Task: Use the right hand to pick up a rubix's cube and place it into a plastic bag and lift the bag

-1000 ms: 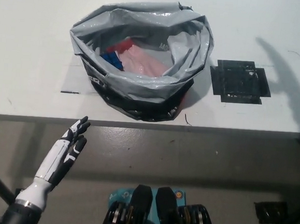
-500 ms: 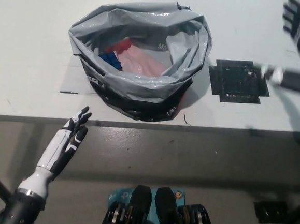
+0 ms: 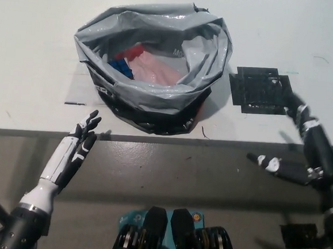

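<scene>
A grey plastic bag (image 3: 151, 94) stands open on the white table (image 3: 34, 45), its rim rolled down. Inside it lie soft, crumpled things in red, blue and pale pink, partly hidden by the bag's wall. My black right hand (image 3: 311, 153) hovers at the right, over the table's front edge, well clear of the bag. It is open, with fingers spread and nothing in it. My white left hand (image 3: 75, 152) rests at the lower left just below the table edge, open and holding nothing.
A black taped square (image 3: 261, 90) marks the table to the right of the bag, just beyond my right hand. A short dark line (image 3: 76, 102) lies left of the bag. Below the table's front edge is grey floor.
My right hand has swung from the upper right corner down to the table's front edge at the right, still holding nothing. The left hand has barely moved. The view has shifted slightly.
</scene>
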